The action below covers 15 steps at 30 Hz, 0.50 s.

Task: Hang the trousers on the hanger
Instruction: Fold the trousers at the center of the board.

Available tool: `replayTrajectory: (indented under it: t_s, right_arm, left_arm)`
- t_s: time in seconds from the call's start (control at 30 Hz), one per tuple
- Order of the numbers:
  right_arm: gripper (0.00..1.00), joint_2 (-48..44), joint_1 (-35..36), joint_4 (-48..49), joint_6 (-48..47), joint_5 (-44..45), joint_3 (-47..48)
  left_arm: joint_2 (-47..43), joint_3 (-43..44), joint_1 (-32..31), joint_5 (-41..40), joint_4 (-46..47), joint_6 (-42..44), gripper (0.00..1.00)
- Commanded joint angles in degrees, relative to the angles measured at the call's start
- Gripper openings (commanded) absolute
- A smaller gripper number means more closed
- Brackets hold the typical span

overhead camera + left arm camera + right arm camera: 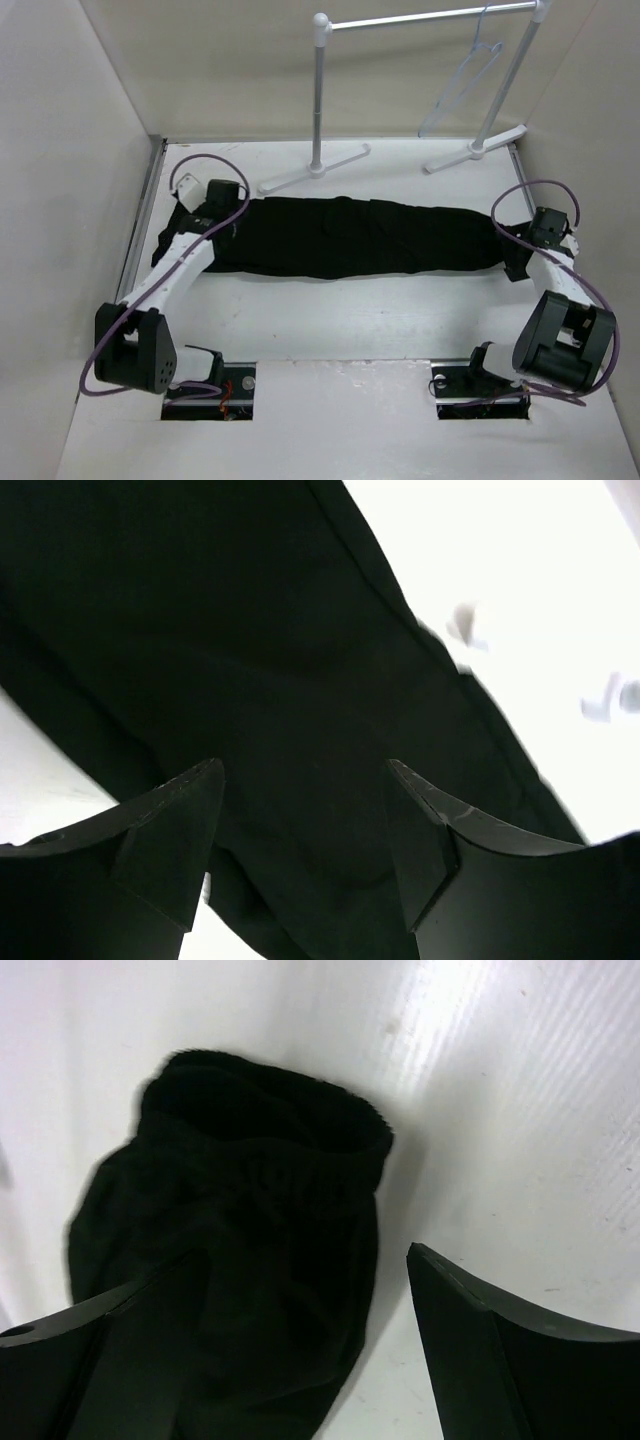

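On table (380,320): trousers (350,236) flat; L claw (305,770), R claw (310,1252) spread.

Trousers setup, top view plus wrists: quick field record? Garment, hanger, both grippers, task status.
trousers: black, laid out lengthwise across the table, left to right
hanger: pale blue, hanging from the rail of the white rack, far right
left gripper: open, over the left end of the cloth
right gripper: open, at the elasticated right end
status: trousers not yet on hanger
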Motion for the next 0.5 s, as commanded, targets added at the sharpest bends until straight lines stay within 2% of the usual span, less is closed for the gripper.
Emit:
replayTrajectory:
  t_s: [0.0, 0.2, 0.27, 0.3, 0.4, 0.47]
  right_arm:
    - [0.86, 2.5, -0.5, 1.8, -1.0, -0.7, -0.5]
    - [0.82, 10.9, -3.0, 5.2, -0.7, -4.8, 1.1]
    - [0.75, 13.1, -2.9, 5.6, 0.0, -5.4, 2.4]
    - [0.68, 13.7, -2.9, 5.5, 0.3, -5.5, 3.2]
    - [0.27, 13.9, -2.9, 5.3, 1.0, -5.1, 4.8]
    - [0.13, 12.6, -3.3, 4.0, 1.5, -4.4, 5.1]
  left_arm:
    - [2.7, 0.3, -4.2, -1.0, 3.2, 0.0, 0.62]
    - [6.1, -0.4, -7.4, 1.6, 5.8, 0.1, 0.58]
    - [6.2, -1.1, -7.6, 2.1, 5.8, 0.0, 0.58]
    - [5.9, -1.6, -7.5, 2.2, 5.8, 0.0, 0.58]
    - [4.6, -3.2, -6.6, 2.2, 5.8, 0.2, 0.58]
    - [3.4, -4.0, -5.2, 2.3, 5.1, 0.4, 0.58]
